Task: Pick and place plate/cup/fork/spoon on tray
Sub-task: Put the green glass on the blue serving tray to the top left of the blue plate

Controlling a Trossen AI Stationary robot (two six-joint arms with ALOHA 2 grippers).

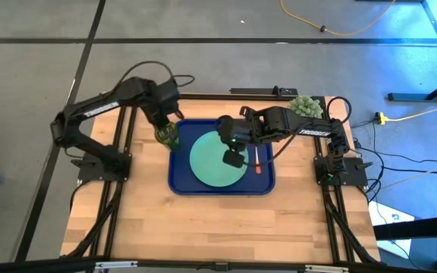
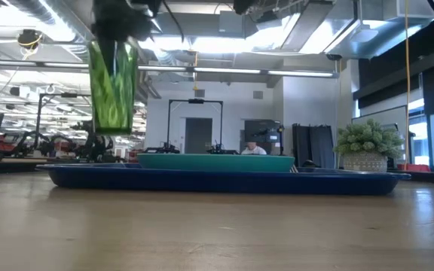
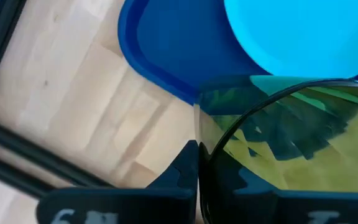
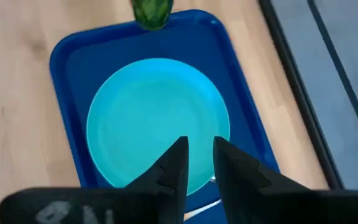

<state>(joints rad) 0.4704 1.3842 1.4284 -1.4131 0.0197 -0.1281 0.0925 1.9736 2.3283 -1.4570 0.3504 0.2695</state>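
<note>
My left gripper (image 1: 164, 125) is shut on the dark-green cup (image 1: 168, 138), which hangs above the far left corner of the blue tray (image 1: 180, 182); the cup also shows in the low view (image 2: 113, 86). The mint-green plate (image 1: 212, 161) lies flat in the tray. My right gripper (image 4: 199, 163) hovers over the plate's right part, its fingers a little apart and empty. One utensil with an orange-red handle (image 1: 257, 161) lies in the tray right of the plate; fork or spoon, I cannot tell. Only a bit of the other utensil shows, by the plate's edge. My left gripper holds the cup by its upper wall near the rim (image 3: 202, 146), coming from above. One finger (image 3: 186, 169) lies on the outside of the wall; the cup hides the other. The cup hangs upright below the fingers, lifted clear of tray and table (image 2: 113, 113).
A pale green ball-shaped plant in a pot (image 1: 306, 106) stands at the table's far right corner. Bare wooden table (image 1: 218, 227) lies near the front edge and left of the tray. Black frame rails run along both table sides.
</note>
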